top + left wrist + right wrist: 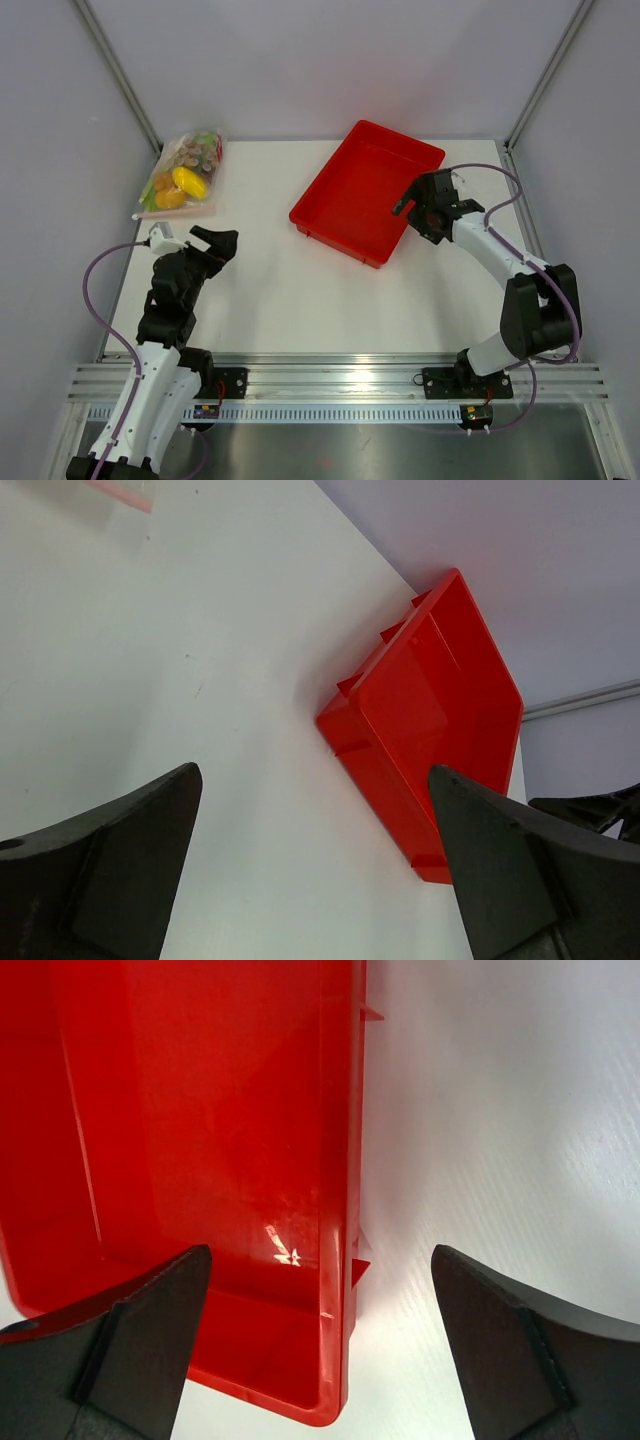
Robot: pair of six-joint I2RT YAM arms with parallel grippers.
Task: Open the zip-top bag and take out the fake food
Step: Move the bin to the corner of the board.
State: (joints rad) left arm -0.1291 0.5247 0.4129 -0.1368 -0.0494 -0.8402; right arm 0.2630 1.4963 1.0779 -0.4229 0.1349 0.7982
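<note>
My left end effector (pixel 203 243) has its two black fingers spread wide with nothing between them. Through its wrist camera the gap shows the bare white table (pixel 200 660) and part of the red tray. It sits over the near left part of the table, pointing toward the middle.

My right end effector (pixel 320 1250) is just as wide apart and also carries nothing. It hangs over the right edge of the red rectangular plastic tray (pixel 360 190). In its wrist view the tray's side wall runs between the fingers, with red floor on one side and white table on the other. I cannot tell whether a finger touches the rim.

The small clear crinkly zip-top bag (pixel 182 180) lies in the far left corner of the table. It is beyond the left end effector and well apart from the tray. Its pink-red strip runs along the near edge; I cannot tell whether it is sealed. The plastic fake food (pixel 188 182) is inside the bag: yellow and orange pieces, some green, and small round bits.
</note>
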